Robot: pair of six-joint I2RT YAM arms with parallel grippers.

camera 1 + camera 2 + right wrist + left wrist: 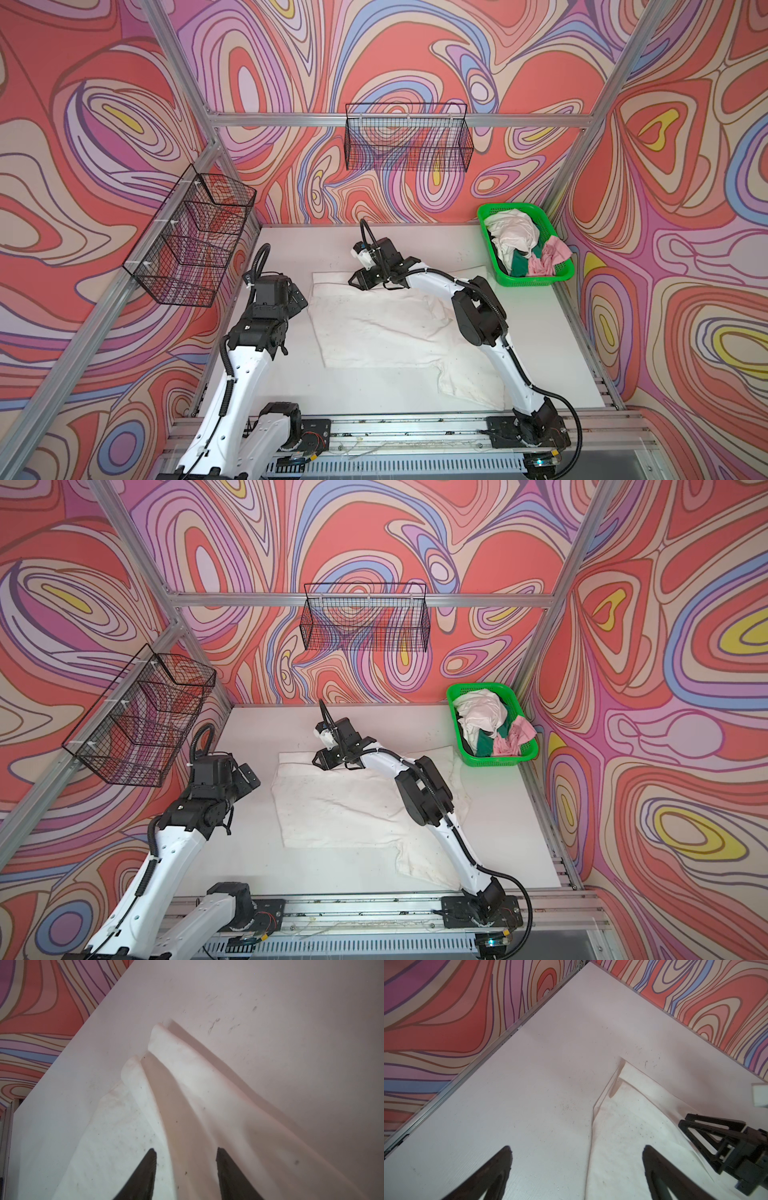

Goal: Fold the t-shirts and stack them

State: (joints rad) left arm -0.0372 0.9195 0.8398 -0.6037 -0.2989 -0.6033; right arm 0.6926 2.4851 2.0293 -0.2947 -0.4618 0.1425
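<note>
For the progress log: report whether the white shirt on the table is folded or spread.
Partly folded: the white shirt lies mostly flat, its far edge doubled over by the right hand, one sleeve sticking out.

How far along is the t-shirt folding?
Done: no folded stack shows. In hand: large white cloth t-shirt lies spread, far edge rumpled, right gripper open over it, left gripper open alongside. Remaining: crumpled white, dark green and pink t-shirts wait in the bright green plastic basket.
</note>
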